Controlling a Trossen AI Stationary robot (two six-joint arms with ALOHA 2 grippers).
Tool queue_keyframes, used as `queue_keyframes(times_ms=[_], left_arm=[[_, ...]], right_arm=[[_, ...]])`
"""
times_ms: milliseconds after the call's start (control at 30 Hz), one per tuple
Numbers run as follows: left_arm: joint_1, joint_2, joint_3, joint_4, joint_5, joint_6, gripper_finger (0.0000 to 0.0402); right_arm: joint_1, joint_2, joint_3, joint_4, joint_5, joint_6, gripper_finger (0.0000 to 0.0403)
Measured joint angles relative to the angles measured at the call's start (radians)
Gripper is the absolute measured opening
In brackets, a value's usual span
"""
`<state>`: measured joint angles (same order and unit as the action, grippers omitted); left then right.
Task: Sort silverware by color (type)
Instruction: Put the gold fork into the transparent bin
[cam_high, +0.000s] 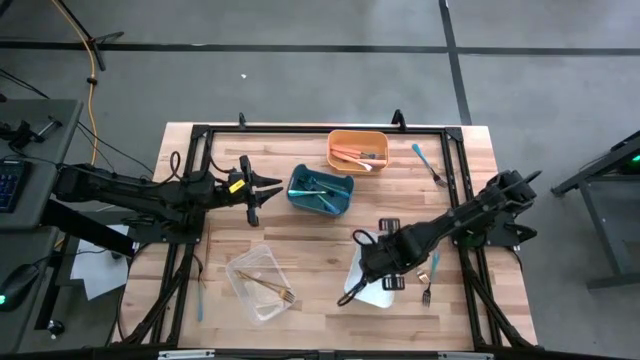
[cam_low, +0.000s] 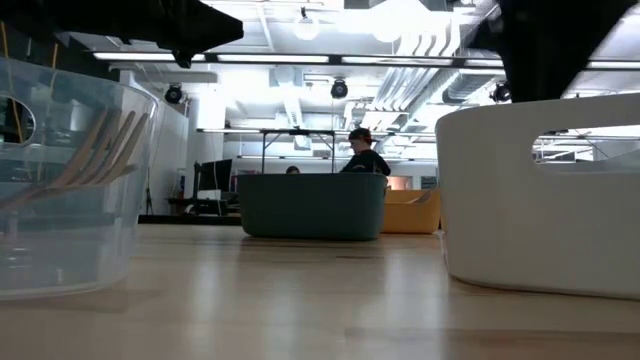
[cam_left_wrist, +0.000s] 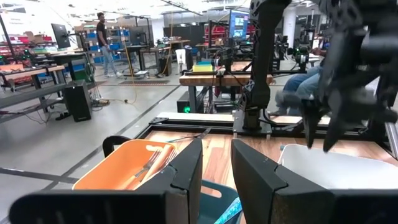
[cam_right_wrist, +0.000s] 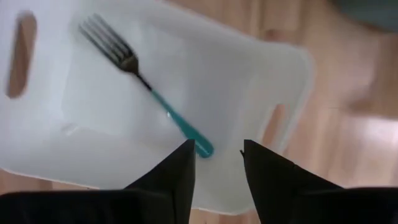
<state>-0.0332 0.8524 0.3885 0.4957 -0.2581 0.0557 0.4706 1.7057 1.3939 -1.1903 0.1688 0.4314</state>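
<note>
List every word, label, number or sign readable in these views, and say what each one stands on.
None can be read.
White plastic bin, orange plastic bin, teal plastic bin, clear plastic bin: no markings visible.
Lit monitor in the room behind: too blurred to read.

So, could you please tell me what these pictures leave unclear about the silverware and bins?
- White bin: high view, mostly hidden under the right gripper.
- Teal-handled fork: shows only in the right wrist view.
- Teal bin: low view, wall hides its contents.
- Pieces in the orange bin: too small to tell types.
</note>
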Motion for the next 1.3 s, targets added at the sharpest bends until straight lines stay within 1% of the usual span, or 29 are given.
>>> queue_keyframes(times_ms=[67, 133, 233, 300, 400, 467, 533, 600, 733, 867, 967, 1300], left_arm=[[0.0, 0.0, 0.0, 0.0, 0.0, 0.0, 0.0076], [0.0, 0.0, 0.0, 0.0, 0.0, 0.0, 0.0076], [0.0, 0.0, 0.0, -0.004, 0.0, 0.0, 0.0076], [0.0, 0.0, 0.0, -0.005, 0.0, 0.0, 0.0076], [0.0, 0.0, 0.0, -0.005, 0.0, 0.0, 0.0076], [0.0, 0.0, 0.0, -0.004, 0.0, 0.001, 0.0076], [0.0, 0.0, 0.0, -0.002, 0.0, 0.0, 0.0076], [0.0, 0.0, 0.0, 0.001, 0.0, 0.0, 0.0076], [0.0, 0.0, 0.0, 0.001, 0.0, 0.0, 0.0076], [0.0, 0.0, 0.0, 0.001, 0.0, -0.003, 0.0076], [0.0, 0.0, 0.0, 0.001, 0.0, -0.003, 0.0076], [-0.001, 0.0, 0.0, -0.005, 0.0, -0.003, 0.0076]], right_arm=[[0.005, -0.018, 0.031, -0.046, 0.041, 0.037, 0.0134], [0.021, -0.056, 0.033, -0.062, 0.086, 0.089, 0.0135], [0.059, -0.129, -0.016, -0.079, 0.148, 0.214, 0.0135], [0.089, -0.185, -0.08, -0.086, 0.158, 0.326, 0.0135], [0.143, -0.284, -0.215, -0.078, 0.148, 0.53, 0.0135], [0.182, -0.348, -0.324, -0.037, 0.106, 0.662, 0.0135], [0.217, -0.411, -0.429, 0.055, 0.059, 0.767, 0.0135], [0.239, -0.459, -0.524, 0.171, 0.022, 0.835, 0.0135], [0.25, -0.505, -0.662, 0.361, -0.021, 0.898, 0.0135], [0.249, -0.503, -0.734, 0.461, -0.062, 0.929, 0.0135], [0.249, -0.502, -0.761, 0.481, -0.071, 0.964, 0.0135], [0.249, -0.495, -0.809, 0.514, -0.047, 1.075, 0.0135]])
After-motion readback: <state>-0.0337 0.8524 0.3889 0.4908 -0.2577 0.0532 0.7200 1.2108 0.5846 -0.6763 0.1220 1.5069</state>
